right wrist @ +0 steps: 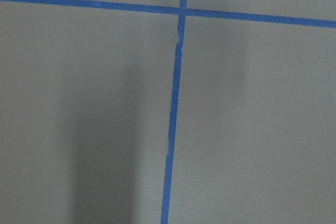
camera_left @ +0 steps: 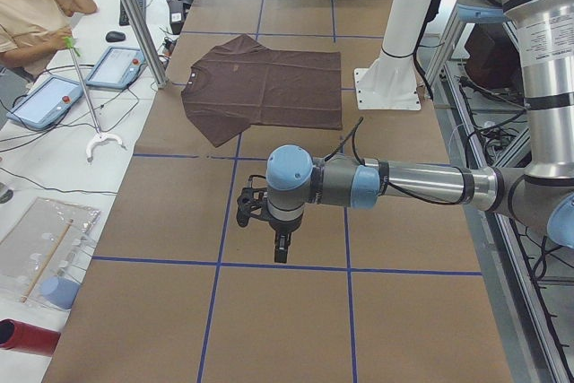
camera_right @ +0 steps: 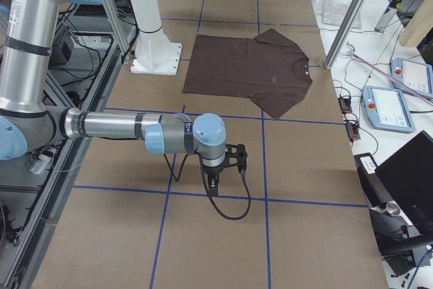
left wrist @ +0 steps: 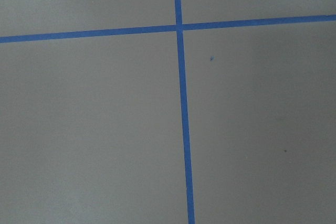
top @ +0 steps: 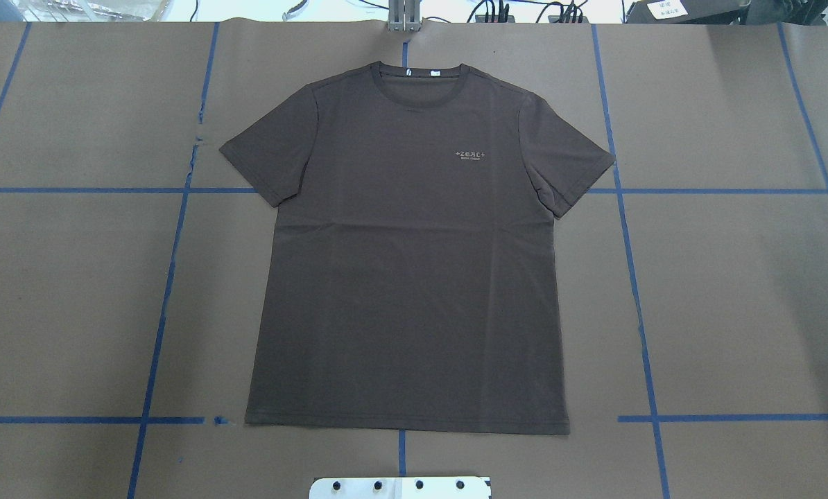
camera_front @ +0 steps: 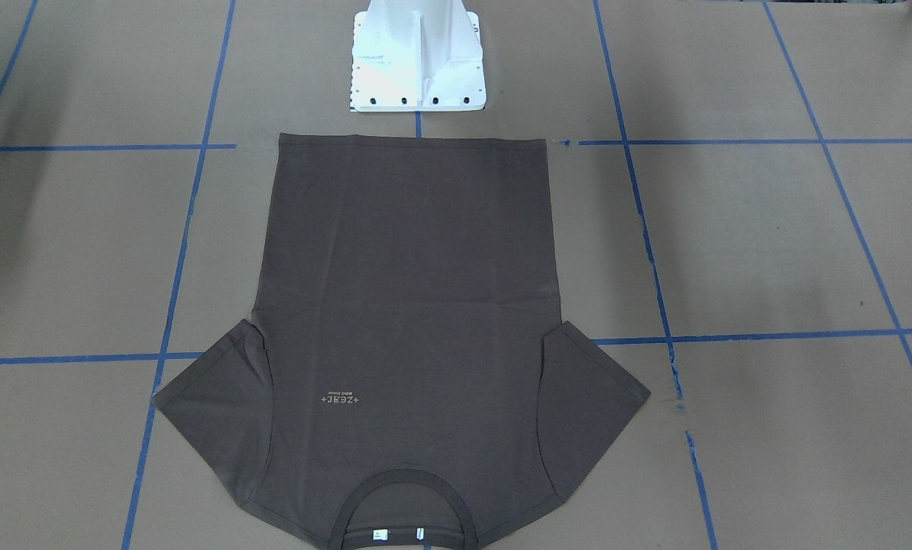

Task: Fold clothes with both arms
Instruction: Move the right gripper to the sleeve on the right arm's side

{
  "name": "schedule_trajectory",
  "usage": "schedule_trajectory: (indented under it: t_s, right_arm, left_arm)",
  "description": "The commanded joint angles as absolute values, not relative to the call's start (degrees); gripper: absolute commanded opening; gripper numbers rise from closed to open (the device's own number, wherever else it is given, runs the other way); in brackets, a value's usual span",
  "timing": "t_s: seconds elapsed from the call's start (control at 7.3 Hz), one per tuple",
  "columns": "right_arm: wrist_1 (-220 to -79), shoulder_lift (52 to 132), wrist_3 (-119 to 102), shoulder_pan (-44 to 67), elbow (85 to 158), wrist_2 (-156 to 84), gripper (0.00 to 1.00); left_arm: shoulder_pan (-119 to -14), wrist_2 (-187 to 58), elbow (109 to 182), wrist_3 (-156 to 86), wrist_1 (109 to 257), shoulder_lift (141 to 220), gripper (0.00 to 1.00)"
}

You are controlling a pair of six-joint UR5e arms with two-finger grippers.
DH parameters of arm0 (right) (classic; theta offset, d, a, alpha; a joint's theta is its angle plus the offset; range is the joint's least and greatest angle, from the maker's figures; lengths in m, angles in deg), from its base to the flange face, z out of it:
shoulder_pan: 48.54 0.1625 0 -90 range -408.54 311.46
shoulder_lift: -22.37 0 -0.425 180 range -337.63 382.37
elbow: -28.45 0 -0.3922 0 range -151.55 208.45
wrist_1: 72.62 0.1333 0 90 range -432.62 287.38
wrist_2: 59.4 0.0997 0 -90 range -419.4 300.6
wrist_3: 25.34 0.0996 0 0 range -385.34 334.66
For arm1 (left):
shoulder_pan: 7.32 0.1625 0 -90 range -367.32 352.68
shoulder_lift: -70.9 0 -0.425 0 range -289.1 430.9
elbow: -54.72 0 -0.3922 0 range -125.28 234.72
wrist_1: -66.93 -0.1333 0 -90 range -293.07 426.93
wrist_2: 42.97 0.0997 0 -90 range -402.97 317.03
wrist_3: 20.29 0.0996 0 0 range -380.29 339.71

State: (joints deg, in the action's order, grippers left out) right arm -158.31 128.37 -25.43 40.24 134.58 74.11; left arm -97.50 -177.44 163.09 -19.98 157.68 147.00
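The dark brown T-shirt (top: 407, 263) lies spread flat and face up on the brown table cover, both sleeves out. Its collar (top: 421, 76) with white neck tags points away from the robot base, and the pale chest logo (top: 471, 154) shows. The shirt also appears in the front-facing view (camera_front: 406, 290). My left gripper (camera_left: 282, 248) hangs above bare table far from the shirt, seen only in the left side view. My right gripper (camera_right: 214, 184) hangs likewise at the other end. I cannot tell whether either is open or shut. Both wrist views show only table cover and blue tape.
The white pedestal base (camera_front: 418, 61) stands just behind the shirt's hem. Blue tape lines (top: 171, 263) grid the table. A seated person (camera_left: 36, 6) and teach pendants (camera_left: 45, 100) are beside the table's far edge, with a metal pole (camera_left: 134, 15) at that edge.
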Motion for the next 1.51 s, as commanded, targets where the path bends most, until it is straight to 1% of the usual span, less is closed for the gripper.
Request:
schedule_trajectory:
  t_s: [0.0,0.27,0.41,0.55,0.68,0.82,1.1,1.23,1.37]
  right_arm:
    - [-158.3,128.4,-25.4,40.2,134.5,74.1,1.0]
    - [-158.2,127.9,-25.3,39.8,134.9,74.6,1.0]
    - [-157.1,125.7,-24.8,39.5,135.1,76.3,1.0]
    - [-153.3,123.9,-24.6,39.5,134.8,77.0,1.0]
    - [-149.5,122.2,-24.5,39.6,134.2,76.7,1.0]
    - [-148.5,120.1,-24.5,39.6,133.4,77.1,1.0]
    - [-148.4,119.5,-23.8,39.7,133.5,79.2,1.0]
    - [-148.3,116.4,-23.7,39.8,134.4,79.6,1.0]
    - [-148.4,112.1,-17.5,38.8,134.0,79.6,1.0]
  left_arm:
    - [-97.5,-177.6,164.5,-19.8,157.9,147.1,1.0]
    - [-97.4,-177.9,164.8,-19.8,160.2,147.2,1.0]
    - [-97.1,-177.4,164.7,-19.8,162.4,147.1,1.0]
    - [-97.2,-177.6,164.8,-19.8,167.1,147.2,1.0]
    - [-97.1,-177.7,164.1,-20.4,175.0,148.0,1.0]
    - [-97.4,-177.4,162.4,-20.4,181.2,152.4,1.0]
    - [-97.6,-177.5,161.8,-20.0,186.5,152.7,1.0]
    - [-97.6,-177.6,162.0,-20.5,187.3,152.6,1.0]
    - [-97.6,-177.6,162.0,-20.4,187.4,152.5,1.0]
